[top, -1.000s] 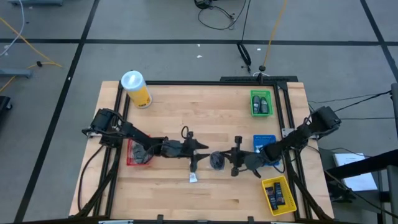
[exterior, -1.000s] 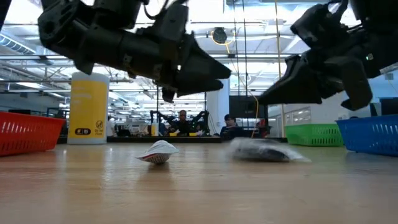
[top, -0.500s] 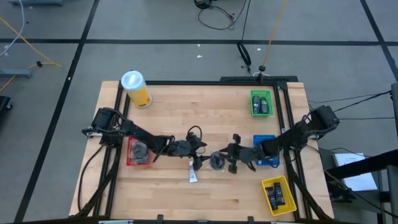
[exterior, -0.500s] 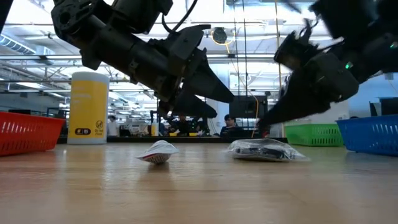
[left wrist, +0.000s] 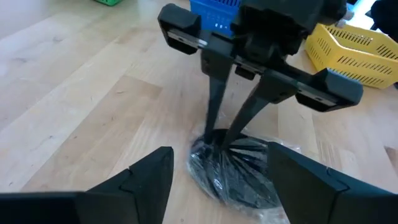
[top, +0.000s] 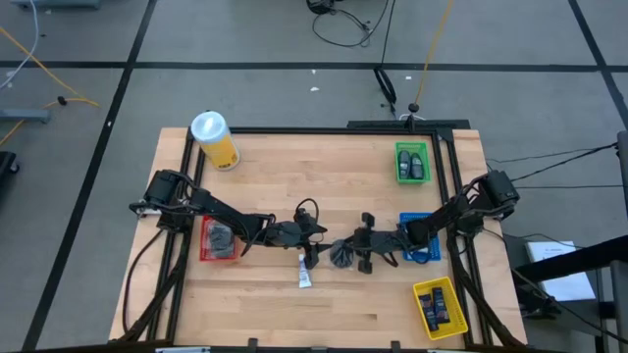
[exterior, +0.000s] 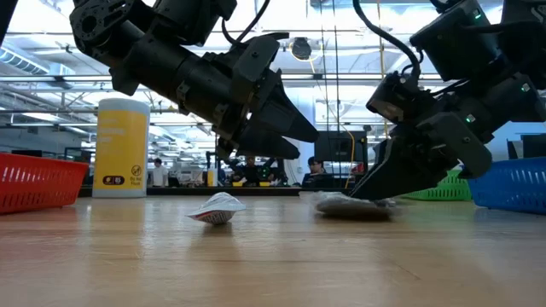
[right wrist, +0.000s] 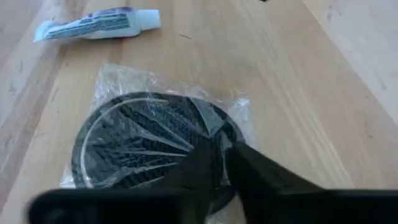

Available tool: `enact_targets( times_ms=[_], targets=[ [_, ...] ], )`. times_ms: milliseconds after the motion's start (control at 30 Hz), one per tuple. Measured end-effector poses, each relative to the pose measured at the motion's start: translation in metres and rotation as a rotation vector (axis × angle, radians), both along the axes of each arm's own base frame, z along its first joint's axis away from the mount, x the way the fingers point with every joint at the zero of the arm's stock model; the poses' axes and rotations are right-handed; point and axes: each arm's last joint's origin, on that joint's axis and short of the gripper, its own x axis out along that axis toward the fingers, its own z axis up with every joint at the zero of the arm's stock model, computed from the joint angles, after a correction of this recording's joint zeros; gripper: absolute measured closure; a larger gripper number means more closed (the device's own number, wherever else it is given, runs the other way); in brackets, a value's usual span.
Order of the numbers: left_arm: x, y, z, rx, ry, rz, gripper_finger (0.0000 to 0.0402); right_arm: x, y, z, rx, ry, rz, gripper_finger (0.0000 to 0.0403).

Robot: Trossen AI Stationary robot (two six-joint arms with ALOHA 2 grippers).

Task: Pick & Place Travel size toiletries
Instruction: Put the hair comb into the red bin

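The high view looks straight down on the whole pale wooden table (top: pixel 324 186). The low view sits at tabletop height, facing the room. Both wrist views look closely, from opposite sides, at the same round dark packet in clear wrap (left wrist: pixel 239 177) (right wrist: pixel 146 146), perhaps slightly blurred.

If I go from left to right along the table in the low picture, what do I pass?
Red basket → yellow can → little white tube → round dark packet with the right claw pinching it → green basket → blue basket.
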Motion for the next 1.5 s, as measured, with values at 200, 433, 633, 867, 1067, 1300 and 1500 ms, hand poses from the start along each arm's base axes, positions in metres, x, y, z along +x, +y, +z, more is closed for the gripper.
enact_targets(
  times_ms=[200, 433, 633, 867, 1067, 1300, 1500],
  targets=[
    [0.000, 0.000, 0.000, -0.047, -0.006, 0.019, 0.0155, -0.002, 0.011, 0.011, -0.073, -0.054, 0.064, 0.0393],
    [0.001, 0.005, 0.000, -0.065, -0.004, 0.040, 0.0152, -0.011, 0.028, 0.030, -0.258, -0.142, 0.044, 0.0400],
    [0.002, 0.007, 0.001, -0.095, -0.023, 0.058, 0.0135, -0.015, 0.036, 0.040, -0.373, -0.208, -0.003, 0.0402],
    [0.005, 0.004, 0.007, -0.156, -0.081, -0.017, 0.0117, -0.015, 0.038, 0.042, -0.383, -0.220, 0.008, 0.0402],
    [0.006, 0.002, 0.011, -0.201, -0.118, -0.078, 0.0117, -0.015, 0.037, 0.042, -0.412, -0.220, -0.017, 0.0402],
    [0.010, 0.006, -0.004, -0.253, -0.117, -0.062, 0.0117, -0.015, 0.040, 0.047, -0.437, -0.258, -0.014, 0.0403],
    [0.015, 0.002, -0.007, -0.270, -0.217, -0.172, 0.0117, -0.015, 0.039, 0.047, -0.446, -0.254, -0.009, 0.0403]
  ],
)
